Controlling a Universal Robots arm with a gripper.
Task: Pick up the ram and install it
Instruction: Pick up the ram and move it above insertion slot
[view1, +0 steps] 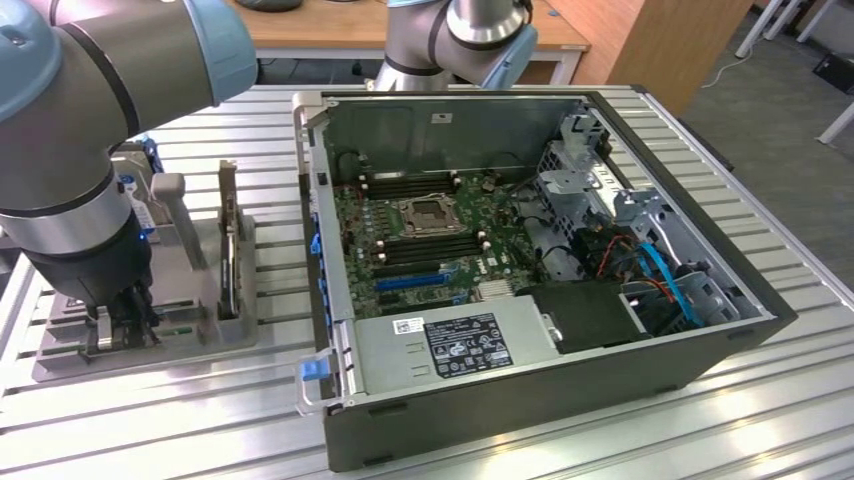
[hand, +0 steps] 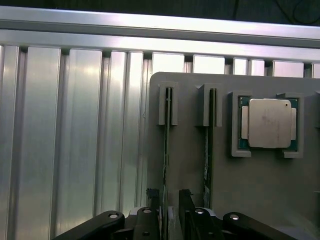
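- Wrist view: the gripper (hand: 170, 204) is released, its fingers (hand: 152, 200) apart on either side of the ram (hand: 167, 140), not pinching it.
- The ram stands on edge in the slot nearest the grey tray's (hand: 250, 190) side edge. A second stick (hand: 207, 145) and the CPU chip (hand: 270, 122) sit further in.
- Exterior view: the open computer case (view1: 534, 400) lies beside the tray on the slotted table (view1: 160, 430), with its motherboard (view1: 427, 230) exposed.
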